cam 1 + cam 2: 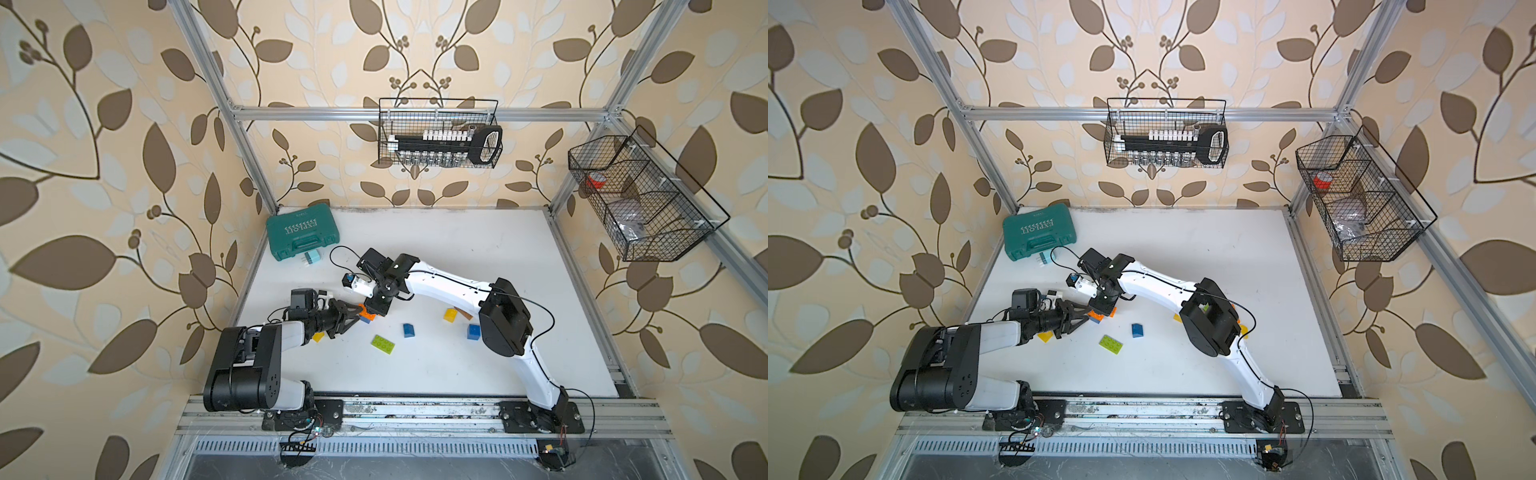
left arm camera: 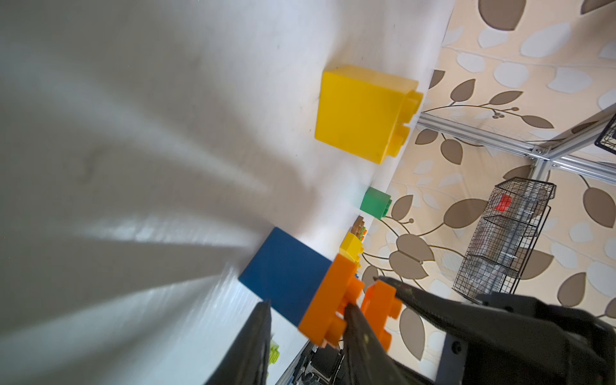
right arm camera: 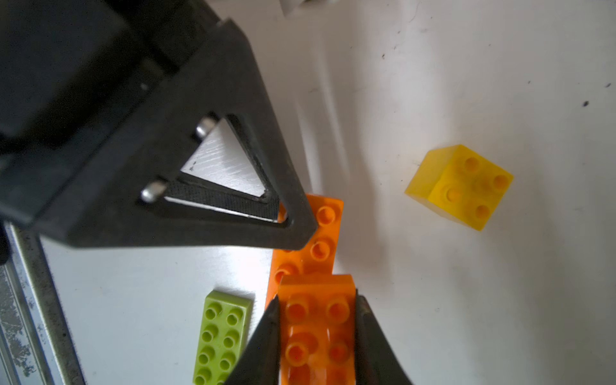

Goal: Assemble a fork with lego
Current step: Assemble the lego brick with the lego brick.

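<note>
- Orange plastic fills the right pincer (image 3: 316, 298): its two black fingers are clamped tight on the flanks of a short orange brick (image 3: 316, 336), studs facing up.
- That short piece overlaps one end of a long orange brick (image 3: 321, 233). Whether the two are pressed together I cannot tell.
- Turned on its side, the left pincer (image 2: 306, 304) stands narrow around the same pile and grips it. One finger lies on the long orange brick's studs, the other sits at the underside edge of the blue brick (image 2: 283, 276) beneath it.
- Both pincers meet left of the middle of the white counter (image 1: 457, 249).
- A lime-green plate (image 1: 383, 344) lies flat near the pile, toward the front edge.
- A yellow square brick (image 3: 461, 186) sits apart from the pile, on its far side from the plate.
- Further right, both top views show a dark blue loose brick (image 1: 409, 329) standing alone.
- In a top view, a yellow brick (image 1: 450, 314) and a second blue piece (image 1: 473, 331) sit close to the right arm.
- A yellow sliver (image 1: 318, 336) peeks out from under the left arm.
- A closed teal tool case (image 1: 301, 237) rests in the far left corner, well apart from the lego.
- Two wire baskets (image 1: 436, 133) hang on the frame above the counter.
</note>
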You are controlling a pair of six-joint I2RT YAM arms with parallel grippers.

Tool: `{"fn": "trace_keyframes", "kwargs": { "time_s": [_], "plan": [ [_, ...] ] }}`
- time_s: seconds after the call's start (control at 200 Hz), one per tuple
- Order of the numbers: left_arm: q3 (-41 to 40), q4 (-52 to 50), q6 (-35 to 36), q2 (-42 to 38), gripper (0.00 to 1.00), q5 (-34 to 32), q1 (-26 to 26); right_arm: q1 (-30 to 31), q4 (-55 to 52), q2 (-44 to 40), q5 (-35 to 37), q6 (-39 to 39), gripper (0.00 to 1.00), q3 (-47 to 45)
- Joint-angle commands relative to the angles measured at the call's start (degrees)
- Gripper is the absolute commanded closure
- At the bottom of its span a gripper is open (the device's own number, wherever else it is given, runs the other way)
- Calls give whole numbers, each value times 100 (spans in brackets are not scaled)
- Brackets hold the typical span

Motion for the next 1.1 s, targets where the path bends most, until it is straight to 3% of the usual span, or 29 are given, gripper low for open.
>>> {"fn": "trace_keyframes", "kwargs": {
  "time_s": [0.0,0.32,0.65,1.095],
  "plan": [
    [-112,-44,-45,-48,62,-101,-57,93,-163,159,131,286,71,148],
    [-180,-9,-81,-64,63,-127,-60,186,-45,130,361,739,71,-32],
    [-192,16,-105,-48,63,-127,-58,257,43,131,318,520,71,-261],
    [-208,25,-115,-5,63,-154,-59,371,91,149,1012,625,71,-695]
  ]
}}
